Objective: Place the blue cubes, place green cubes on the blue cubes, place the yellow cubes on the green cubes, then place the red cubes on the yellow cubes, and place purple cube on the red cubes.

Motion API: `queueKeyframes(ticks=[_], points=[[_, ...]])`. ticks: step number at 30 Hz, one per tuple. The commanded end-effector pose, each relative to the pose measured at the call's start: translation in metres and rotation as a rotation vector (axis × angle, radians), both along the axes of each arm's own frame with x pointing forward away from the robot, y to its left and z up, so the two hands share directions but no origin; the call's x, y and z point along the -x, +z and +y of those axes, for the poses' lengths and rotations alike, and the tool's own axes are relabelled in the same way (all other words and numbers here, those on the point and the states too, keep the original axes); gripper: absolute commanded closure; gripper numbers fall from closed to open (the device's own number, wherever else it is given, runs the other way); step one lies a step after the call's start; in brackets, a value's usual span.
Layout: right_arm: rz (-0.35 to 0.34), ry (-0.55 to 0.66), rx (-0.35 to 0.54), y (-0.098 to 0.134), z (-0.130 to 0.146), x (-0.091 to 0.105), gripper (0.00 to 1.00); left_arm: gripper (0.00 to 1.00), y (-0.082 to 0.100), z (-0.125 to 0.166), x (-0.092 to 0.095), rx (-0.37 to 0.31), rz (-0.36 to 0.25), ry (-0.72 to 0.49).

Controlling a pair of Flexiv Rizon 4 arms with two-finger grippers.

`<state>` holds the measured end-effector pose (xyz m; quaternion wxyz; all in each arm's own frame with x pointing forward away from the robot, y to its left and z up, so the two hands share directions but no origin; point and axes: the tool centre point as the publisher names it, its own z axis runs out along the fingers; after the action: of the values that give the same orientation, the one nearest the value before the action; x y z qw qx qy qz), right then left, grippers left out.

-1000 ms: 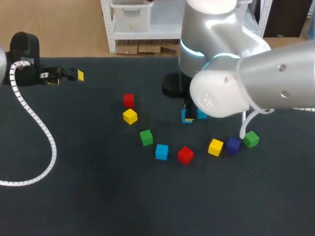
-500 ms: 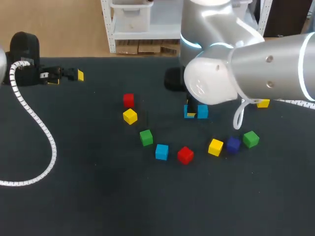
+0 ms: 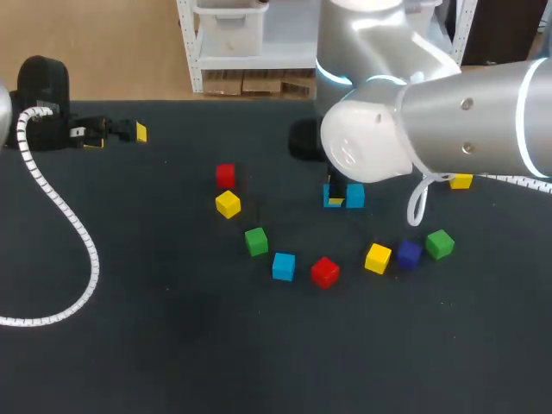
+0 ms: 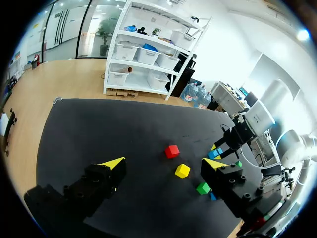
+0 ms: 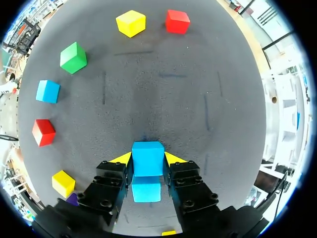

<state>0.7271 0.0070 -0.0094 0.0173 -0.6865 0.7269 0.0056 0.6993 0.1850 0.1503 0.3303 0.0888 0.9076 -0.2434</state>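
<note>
Over the last second your right arm [image 3: 448, 121] has swung its elbow up and back, and the small blue cube [image 5: 147, 161] it carries has shifted a little toward the far edge of the dark table [image 3: 172, 345]; in the last half second nearly nothing moved. The right pincer [image 5: 147, 157] is closed on that cube, one black finger pressed to each side; a second, paler blue face shows just behind it, deeper between the fingers, and you cannot tell whether that is another cube; whether the held cube touches the table is also unclear. From the left of it round its near side the other cubes lie singly in an arc: the far red cube [image 3: 225, 175], the left yellow cube [image 3: 228, 204], the left green cube [image 3: 255, 241], the loose blue cube [image 3: 283, 266], the near red cube [image 3: 324, 272], the right yellow cube [image 3: 377, 258], the dark purple cube [image 3: 409, 253] just beside it, and the right green cube [image 3: 440, 244]. Your left pincer [image 4: 163, 162] rests at the table's far left, its fingers spread wide with nothing between them.
</note>
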Motion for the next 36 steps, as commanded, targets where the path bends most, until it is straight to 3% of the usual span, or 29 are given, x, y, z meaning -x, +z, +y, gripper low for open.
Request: queueKeyframes(ticks=[1, 8, 10, 12, 14, 15, 21, 27, 36], points=[[0.000, 0.000, 0.001, -0.003, -0.002, -0.004, 1.00, 0.00, 0.000, 0.000, 0.000, 0.000, 0.000, 0.000], [-0.001, -0.002, -0.001, -0.003, -0.003, -0.006, 0.98, 0.00, 0.000, 0.000, 0.000, 0.000, 0.000, 0.000], [-0.001, -0.003, -0.001, -0.003, -0.002, -0.007, 0.80, 0.00, 0.000, 0.000, 0.000, 0.000, 0.000, 0.000], [0.000, -0.001, 0.000, -0.004, -0.002, -0.006, 0.72, 0.00, 0.000, 0.000, 0.000, 0.000, 0.000, 0.000], [0.002, 0.000, 0.002, -0.004, -0.001, -0.005, 0.50, 0.00, 0.000, 0.000, 0.000, 0.000, 0.000, 0.000], [0.002, -0.002, 0.002, -0.004, -0.001, -0.005, 0.00, 0.00, 0.000, 0.000, 0.000, 0.000, 0.000, 0.000], [0.006, -0.019, -0.038, 0.006, -0.002, -0.004, 0.00, 0.00, 0.000, 0.000, 0.000, 0.000, 0.000, 0.000], [-0.037, -0.061, -0.107, 0.040, -0.003, -0.002, 0.00, 0.00, 0.000, 0.000, 0.000, 0.000, 0.000, 0.000], [-0.059, -0.071, -0.209, 0.083, -0.012, 0.018, 0.00, 0.00, 0.000, 0.000, 0.000, 0.000, 0.000, 0.000]])
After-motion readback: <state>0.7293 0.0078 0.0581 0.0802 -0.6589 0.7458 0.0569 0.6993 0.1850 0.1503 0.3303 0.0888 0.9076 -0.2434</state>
